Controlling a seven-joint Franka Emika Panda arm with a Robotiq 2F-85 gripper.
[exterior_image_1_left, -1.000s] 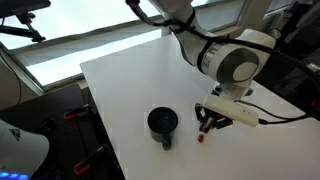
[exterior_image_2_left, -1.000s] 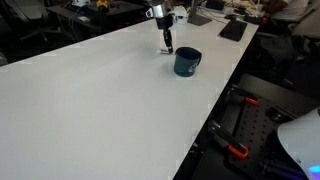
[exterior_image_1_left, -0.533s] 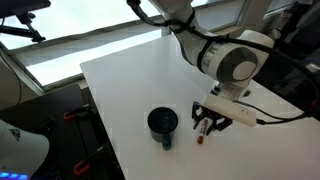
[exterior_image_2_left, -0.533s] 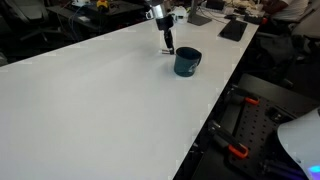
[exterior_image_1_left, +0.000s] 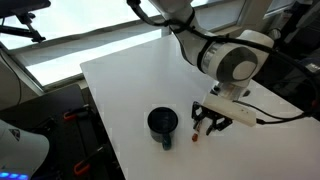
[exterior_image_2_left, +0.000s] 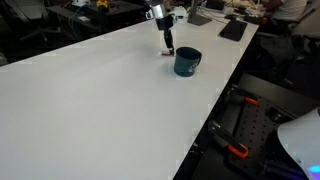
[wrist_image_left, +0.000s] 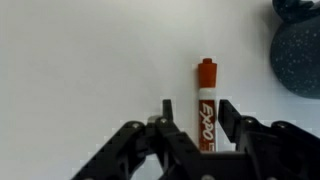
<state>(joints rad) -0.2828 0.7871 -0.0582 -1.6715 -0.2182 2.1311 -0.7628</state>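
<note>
Straddling the marker, not yet gripping it.
I am holding my pincer (wrist_image_left: 197, 128) over the red-capped marker (wrist_image_left: 207, 105), which is lying on the white table (wrist_image_left: 80, 70) at lower middle of the wrist view. My fingers are standing apart on either side of its barrel, and the dark mug (wrist_image_left: 300, 55) is sitting upper right. A clean grip, I judge, calls for centring first.

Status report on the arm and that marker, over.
Tool open, straddling the marker. Marker flat on the white table, not gripped. Dark mug close by, clear of the fingers.
</note>
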